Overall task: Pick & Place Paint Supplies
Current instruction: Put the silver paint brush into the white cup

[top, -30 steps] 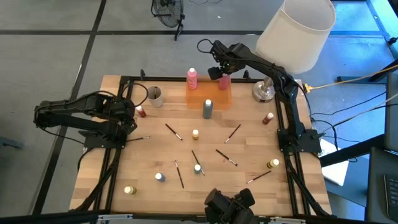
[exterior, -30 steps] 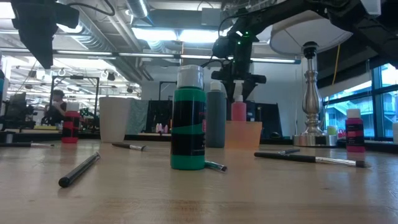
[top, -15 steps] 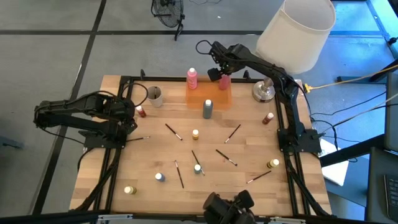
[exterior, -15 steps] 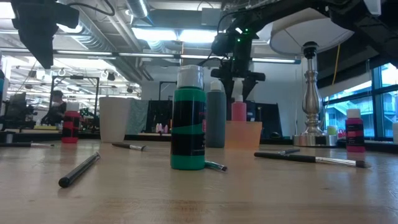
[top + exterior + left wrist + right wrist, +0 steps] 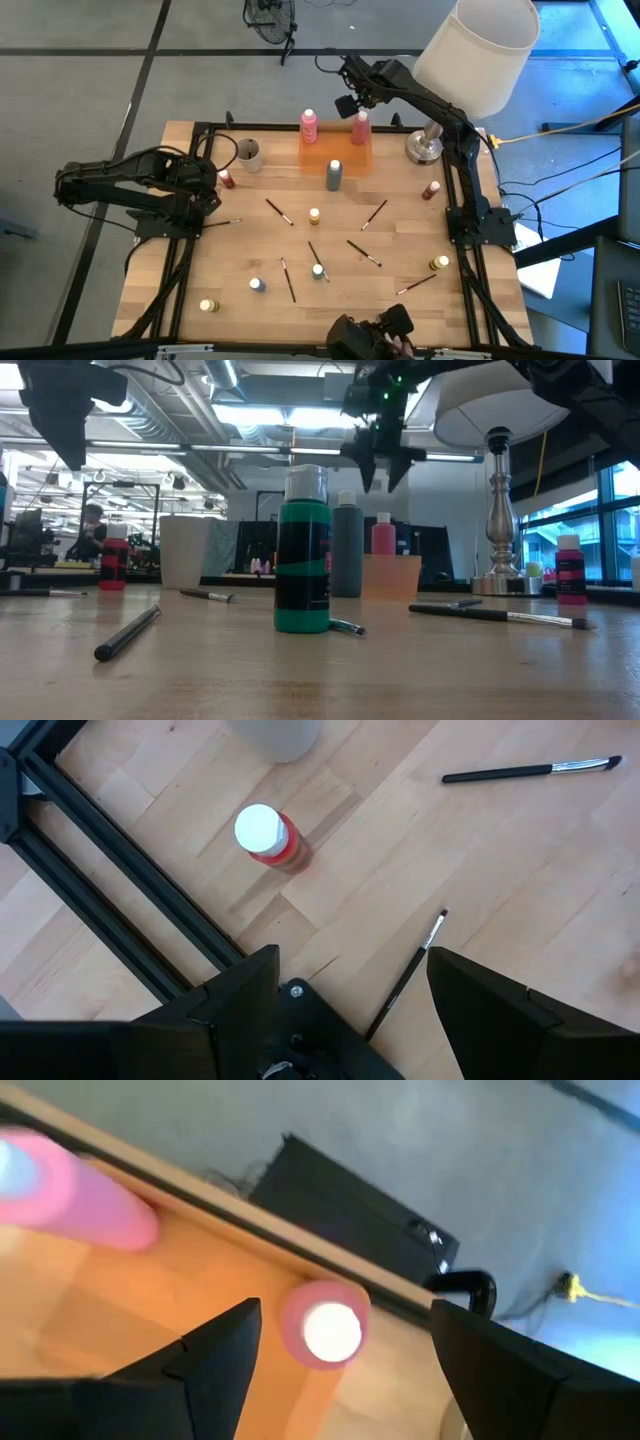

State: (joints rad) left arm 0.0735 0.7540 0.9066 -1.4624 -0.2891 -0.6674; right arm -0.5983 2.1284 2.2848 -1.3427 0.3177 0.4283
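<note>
Wooden table (image 5: pixel 400 250), pink white-capped bottle (image 5: pixel 360 126) upright on orange tray (image 5: pixel 335 150), right gripper (image 5: pixel 352 100) jaws apart above

Bright ceiling strip lights (image 5: pixel 250 412) glare in the low view, while the pink white-capped bottle (image 5: pixel 325 1325) shows blurred at the right wrist.

I've got a wood table (image 5: pixel 400 250) with brushes (image 5: pixel 278 211) and small pots (image 5: pixel 314 215) scattered around, orange tray (image 5: pixel 335 152), cup (image 5: pixel 248 154), lamp (image 5: pixel 423 147) at the far edge.
</note>
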